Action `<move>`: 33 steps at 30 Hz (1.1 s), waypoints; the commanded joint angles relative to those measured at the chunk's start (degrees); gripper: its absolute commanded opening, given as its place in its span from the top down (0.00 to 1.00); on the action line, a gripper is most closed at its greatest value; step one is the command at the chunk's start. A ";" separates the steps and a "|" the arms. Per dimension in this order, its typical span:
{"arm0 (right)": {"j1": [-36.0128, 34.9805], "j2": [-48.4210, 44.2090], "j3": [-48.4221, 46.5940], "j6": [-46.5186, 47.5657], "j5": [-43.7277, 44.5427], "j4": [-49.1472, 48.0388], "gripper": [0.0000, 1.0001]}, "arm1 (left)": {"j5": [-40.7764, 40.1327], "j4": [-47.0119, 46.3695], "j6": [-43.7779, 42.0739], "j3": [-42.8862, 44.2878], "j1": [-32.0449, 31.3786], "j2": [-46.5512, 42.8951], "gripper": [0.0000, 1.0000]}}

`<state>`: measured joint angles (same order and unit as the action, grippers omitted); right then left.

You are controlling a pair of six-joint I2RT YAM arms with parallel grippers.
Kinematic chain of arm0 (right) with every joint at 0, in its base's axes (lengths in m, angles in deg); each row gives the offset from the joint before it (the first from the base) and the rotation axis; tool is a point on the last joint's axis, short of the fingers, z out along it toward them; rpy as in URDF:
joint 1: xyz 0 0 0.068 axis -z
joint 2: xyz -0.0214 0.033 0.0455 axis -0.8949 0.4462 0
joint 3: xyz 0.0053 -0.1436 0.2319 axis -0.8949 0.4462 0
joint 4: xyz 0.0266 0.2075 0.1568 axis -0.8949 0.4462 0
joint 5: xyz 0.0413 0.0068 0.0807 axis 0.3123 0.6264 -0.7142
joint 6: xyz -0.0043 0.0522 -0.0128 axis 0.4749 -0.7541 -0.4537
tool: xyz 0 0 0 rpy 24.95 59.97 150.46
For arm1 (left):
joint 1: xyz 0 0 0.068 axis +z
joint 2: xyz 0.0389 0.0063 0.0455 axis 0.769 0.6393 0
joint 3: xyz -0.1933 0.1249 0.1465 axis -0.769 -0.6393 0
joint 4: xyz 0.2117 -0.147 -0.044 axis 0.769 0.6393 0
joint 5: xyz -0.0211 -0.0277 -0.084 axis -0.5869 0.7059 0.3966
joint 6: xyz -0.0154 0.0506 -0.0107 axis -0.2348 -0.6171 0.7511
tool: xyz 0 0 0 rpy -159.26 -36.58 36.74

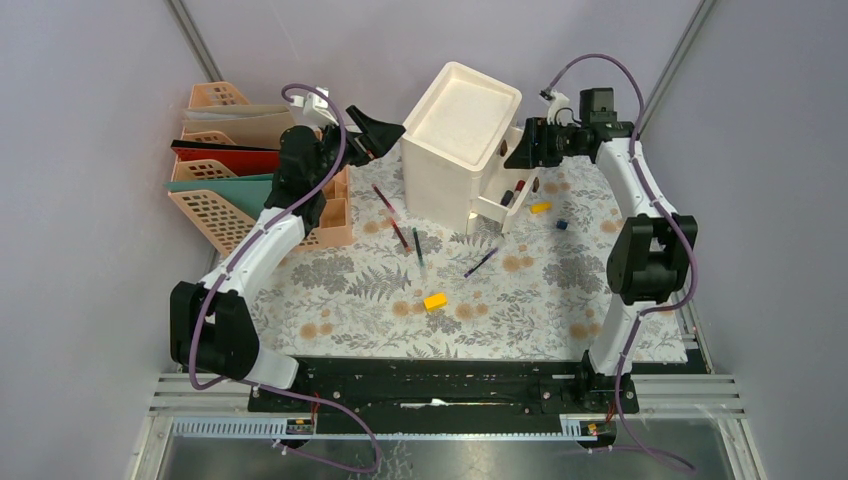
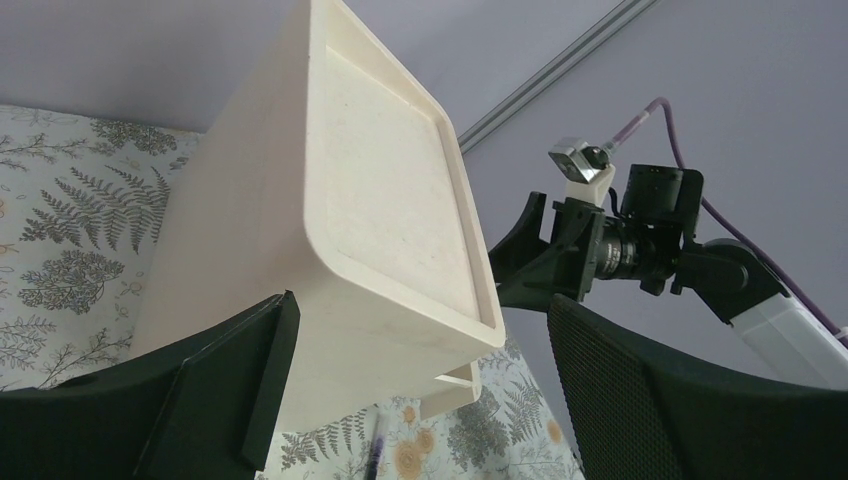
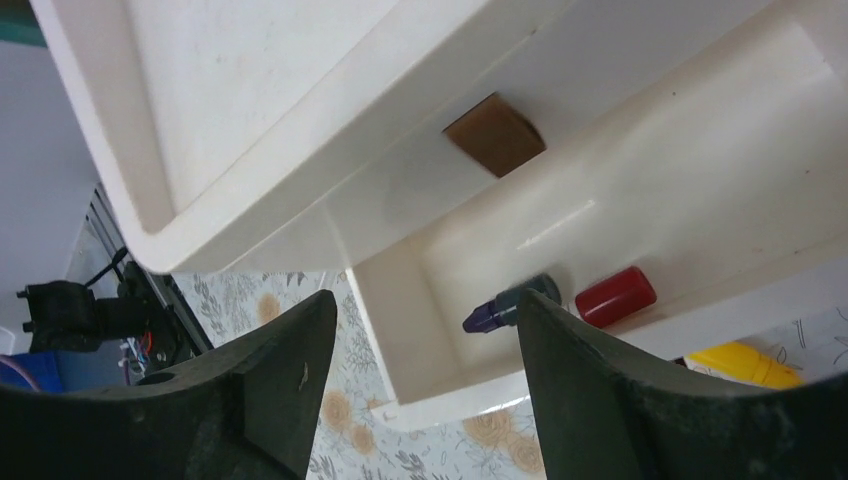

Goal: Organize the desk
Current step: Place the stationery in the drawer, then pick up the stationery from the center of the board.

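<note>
The left gripper [image 1: 385, 138] and right gripper [image 1: 518, 152] gape empty flanking one drawer box [image 1: 460, 130], with two yellow blocks [image 1: 435, 300] [image 1: 540, 207] and one blue cube [image 1: 562, 225] on the tabletop [image 1: 340, 305] before it.

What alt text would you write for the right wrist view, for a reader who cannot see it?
An open drawer of a cream storage box holds a red cylinder and a purple-tipped pen. The right gripper stands open before it, the flower-printed desk showing beneath.

1. Plain lilac-grey walls [image 1: 90, 200] enclose the left, back and right sides.
2. Slanting metal struts [image 1: 193, 38] mark both back corners.
3. Silver rails [image 1: 700, 395] lie along the near side of the tabletop [image 1: 330, 300].
</note>
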<state>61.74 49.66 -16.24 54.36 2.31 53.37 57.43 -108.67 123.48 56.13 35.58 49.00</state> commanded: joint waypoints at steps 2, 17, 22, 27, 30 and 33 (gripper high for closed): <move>0.97 -7.99 3.43 6.68 -2.30 2.67 0.27 | -0.08 -2.48 0.03 -0.32 -0.17 -2.71 0.01; 10.59 -12.98 17.84 13.43 0.78 2.71 0.28 | 0.61 -3.32 0.74 -0.43 -0.28 -1.71 0.01; 10.64 -12.07 20.27 25.49 10.70 5.21 0.28 | 0.94 -3.21 0.81 -0.37 -0.33 -1.43 0.01; 10.64 -8.28 20.02 33.98 19.19 5.75 0.29 | 1.49 -3.21 0.99 -0.34 -0.34 -0.87 0.01; 10.64 -5.49 19.90 36.95 20.54 4.61 0.30 | 1.60 -3.17 1.02 -0.43 -0.35 -0.89 0.01; 10.64 -3.89 20.51 39.78 20.81 2.66 0.30 | 1.37 -2.67 0.78 -0.67 -0.35 -1.34 0.01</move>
<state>72.60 43.57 4.28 86.95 19.79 57.87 57.67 -108.71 124.13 55.96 35.37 48.81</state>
